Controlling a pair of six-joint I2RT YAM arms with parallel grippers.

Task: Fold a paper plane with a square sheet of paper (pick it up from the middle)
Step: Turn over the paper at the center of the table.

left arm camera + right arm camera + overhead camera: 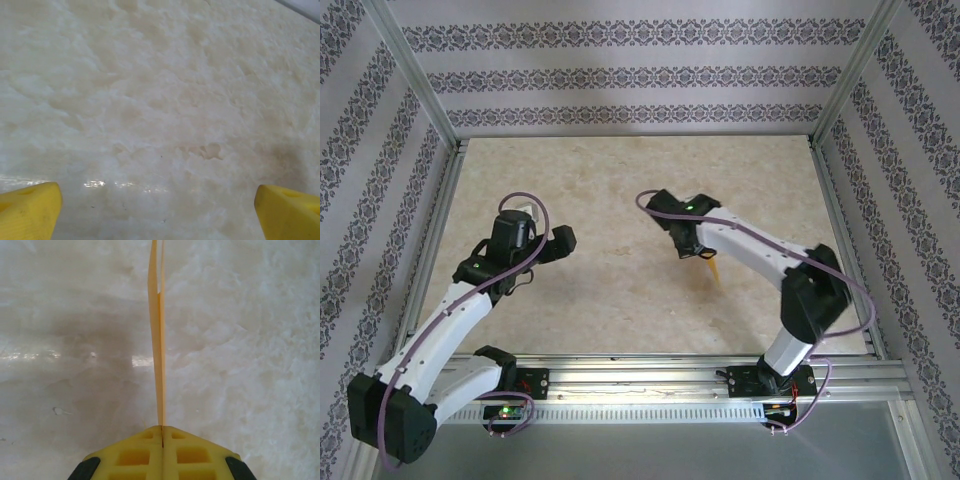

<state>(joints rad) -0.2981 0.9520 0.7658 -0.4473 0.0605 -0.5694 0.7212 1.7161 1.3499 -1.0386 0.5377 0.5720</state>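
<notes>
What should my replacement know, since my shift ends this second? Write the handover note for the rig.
Left end effector: open, empty, over the table.
Right end effector: shut on the orange paper, which sticks out edge-on past its fingertips.
Done: paper picked up.
Left: whether the wings are finished cannot be told; check the folds, then set it down.
</notes>
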